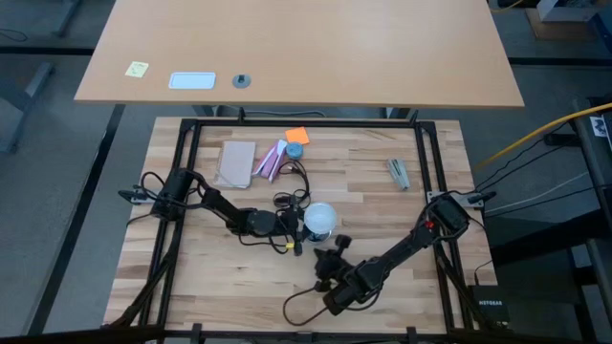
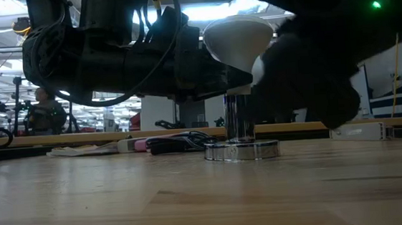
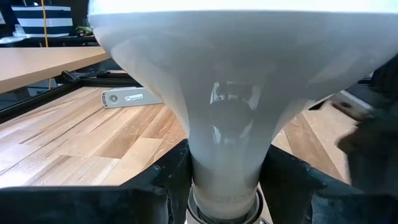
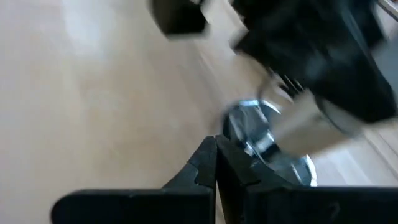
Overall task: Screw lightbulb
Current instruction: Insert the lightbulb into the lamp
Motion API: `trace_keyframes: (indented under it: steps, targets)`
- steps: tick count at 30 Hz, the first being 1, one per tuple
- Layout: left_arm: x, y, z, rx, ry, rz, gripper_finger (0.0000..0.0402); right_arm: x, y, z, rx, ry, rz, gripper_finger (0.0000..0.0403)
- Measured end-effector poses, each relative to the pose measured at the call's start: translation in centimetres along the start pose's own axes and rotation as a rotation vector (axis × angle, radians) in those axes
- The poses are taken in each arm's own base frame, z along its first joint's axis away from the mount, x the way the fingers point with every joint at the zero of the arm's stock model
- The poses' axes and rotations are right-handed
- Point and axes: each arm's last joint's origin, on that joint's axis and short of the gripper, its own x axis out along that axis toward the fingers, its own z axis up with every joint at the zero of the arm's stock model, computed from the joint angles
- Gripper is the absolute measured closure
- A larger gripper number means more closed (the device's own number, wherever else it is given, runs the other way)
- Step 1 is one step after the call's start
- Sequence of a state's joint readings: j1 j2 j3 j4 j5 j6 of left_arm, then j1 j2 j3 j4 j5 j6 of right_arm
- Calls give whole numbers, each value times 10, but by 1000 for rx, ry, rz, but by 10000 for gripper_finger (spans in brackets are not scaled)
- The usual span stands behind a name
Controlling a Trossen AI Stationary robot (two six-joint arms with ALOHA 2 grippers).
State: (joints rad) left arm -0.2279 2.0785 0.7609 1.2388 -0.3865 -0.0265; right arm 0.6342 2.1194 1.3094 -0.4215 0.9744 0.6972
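The frosted white lightbulb (image 1: 320, 219) stands upright, globe up (image 2: 238, 38), its narrow neck going down into the dark barrel of the silvery disc-shaped socket (image 2: 241, 150), which rests flat on the wooden table. My left gripper (image 1: 298, 227) reaches in level from the table's left and is shut on the bulb. My right gripper (image 1: 331, 256) hovers shut just on the near side of the socket (image 4: 255, 127), slanting down. Its view is blurred, so I cannot tell whether it touches the socket. My left gripper pinches the bulb's narrow neck (image 3: 224, 177) between its two fingers (image 3: 166, 180), just above the screw base. The fingers come in level from the table's left, one on each side of the neck. The bulb stays upright, its lower end in the socket.
A dark cord (image 1: 290, 198) loops behind the socket. Farther back lie a tan flat pad (image 1: 236, 162), a pink-and-white packet (image 1: 272, 161), an orange piece (image 1: 297, 136) and a grey tool (image 1: 398, 172). A black frame (image 1: 191, 129) borders the table.
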Motion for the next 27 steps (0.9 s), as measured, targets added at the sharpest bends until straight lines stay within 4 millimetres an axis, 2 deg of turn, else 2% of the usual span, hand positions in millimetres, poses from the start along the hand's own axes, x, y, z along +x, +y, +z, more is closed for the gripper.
trace_keyframes:
  steps: [3,8,12,27]
  targets:
    - [0,0,0,-3,0,-1,249,9,3,4,-38,-1,40,397]
    - [0,0,0,-3,-1,-2,249,32,3,-5,-54,87,71,397]
    - [0,0,0,-3,1,-3,249,39,1,-6,-39,98,53,397]
    - [0,0,0,2,2,5,249,31,-18,-26,33,229,-125,397]
